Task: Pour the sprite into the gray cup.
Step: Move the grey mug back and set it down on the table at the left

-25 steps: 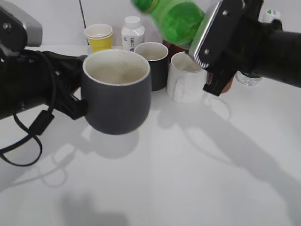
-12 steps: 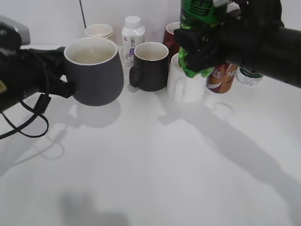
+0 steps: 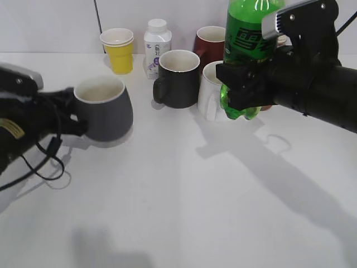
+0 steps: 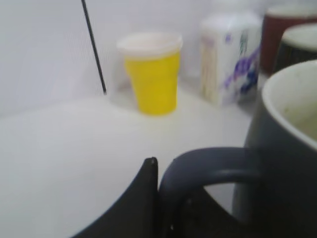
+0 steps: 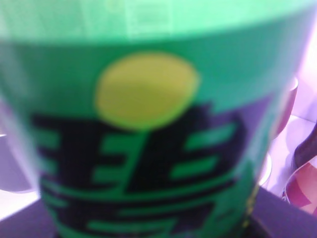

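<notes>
A: What is sitting on the white table [image 3: 184, 212]?

B: The gray cup [image 3: 103, 109] is being lowered near the left edge, rounded and matte dark gray, with a cream inside and a thick loop handle [image 4: 208, 166]. Behind it are standing a yellow paper cup [image 3: 118, 50], a white plastic bottle [image 3: 157, 44] with a purple print, a straighter black mug [image 3: 178, 78], a glossy white mug [image 3: 213, 97] and a dark red mug [image 3: 209, 42].

A: And the sprite?

B: The sprite [image 3: 248, 53] is hanging upright above the table on the right, in front of the white mug. It is translucent green plastic with a lumpy rounded base and a dark label; the right wrist view is showing the label blurred, with a yellow circle [image 5: 146, 89] on it.

A: What are the pincers doing?

B: The right pincer [image 3: 245, 84] is clenching the sprite around its lower body. The left pincer [image 3: 72, 114] is sitting at the gray cup's handle side; a dark fingertip [image 4: 146, 191] is touching the loop, and it seems to be gripping the handle.
</notes>
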Action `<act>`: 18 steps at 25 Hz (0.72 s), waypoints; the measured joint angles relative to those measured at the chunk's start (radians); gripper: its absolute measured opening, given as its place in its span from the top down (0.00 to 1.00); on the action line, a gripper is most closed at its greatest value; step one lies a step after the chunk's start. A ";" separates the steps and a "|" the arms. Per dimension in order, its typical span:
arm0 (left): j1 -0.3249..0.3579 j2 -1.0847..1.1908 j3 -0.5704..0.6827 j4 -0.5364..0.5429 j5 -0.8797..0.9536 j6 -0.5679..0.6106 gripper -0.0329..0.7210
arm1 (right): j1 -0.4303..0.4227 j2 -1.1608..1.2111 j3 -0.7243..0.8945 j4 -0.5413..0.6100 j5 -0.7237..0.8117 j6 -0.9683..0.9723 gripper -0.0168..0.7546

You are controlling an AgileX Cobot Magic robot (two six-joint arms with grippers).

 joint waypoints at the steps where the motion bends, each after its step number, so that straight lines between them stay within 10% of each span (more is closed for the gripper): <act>1: 0.000 0.017 0.000 -0.001 -0.004 0.000 0.89 | 0.000 0.000 0.000 0.000 0.000 0.000 0.48; 11: 0.000 0.077 0.006 0.008 -0.050 -0.003 0.89 | 0.000 0.000 0.000 0.001 0.000 0.010 0.48; 18: 0.000 0.077 0.064 0.012 -0.101 -0.018 0.71 | 0.000 0.000 0.000 0.001 0.000 0.018 0.48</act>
